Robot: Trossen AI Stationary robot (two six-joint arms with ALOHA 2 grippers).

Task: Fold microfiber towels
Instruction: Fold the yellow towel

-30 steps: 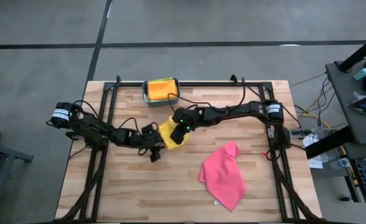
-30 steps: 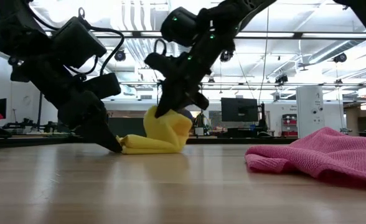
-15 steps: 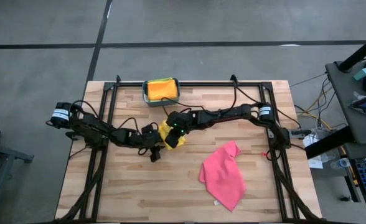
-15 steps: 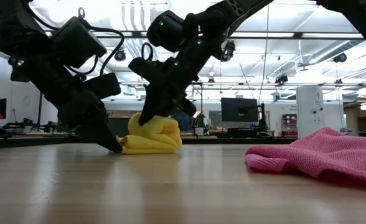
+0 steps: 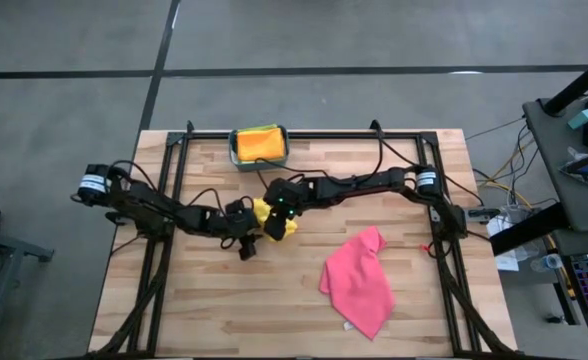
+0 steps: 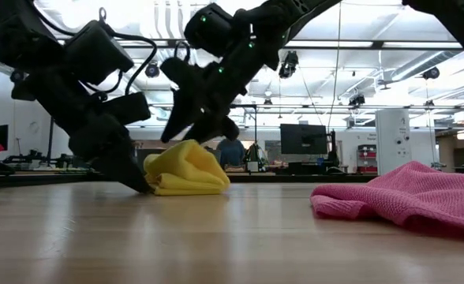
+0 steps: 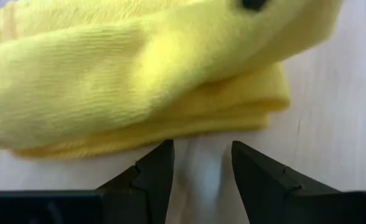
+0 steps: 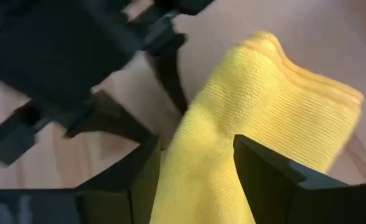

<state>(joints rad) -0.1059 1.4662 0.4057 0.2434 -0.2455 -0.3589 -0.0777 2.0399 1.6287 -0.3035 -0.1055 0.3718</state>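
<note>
A yellow towel (image 5: 277,222) lies folded in several layers on the table's middle (image 6: 183,173). My left gripper (image 6: 141,184) stands open, tips down on the table at the towel's left folded edge (image 7: 170,127). My right gripper (image 6: 192,136) hovers open just over the towel's top, one finger on either side of the upper fold (image 8: 198,149). A pink towel (image 5: 359,280) lies crumpled flat on the table's right half. An orange towel (image 5: 259,143) lies in the teal bin (image 5: 233,150). My left gripper's fingertips (image 7: 164,152) stand slanting down at the lower edge of the towel's stacked layers; whether they touch the cloth, I cannot tell. My right gripper comes from above with the top fold between its open fingers (image 8: 261,168); whether they touch it, I cannot tell.
The teal bin stands at the far edge, left of centre. The pink towel (image 6: 406,197) takes up the near right. Black frame rails (image 5: 169,200) run along both sides. Bare wood lies at the near left.
My right gripper has carried the towel's raised flap toward the table's left, then opened and let go. The flap, which stood up before, now lies folded over the lower layers, which stayed on the table.
</note>
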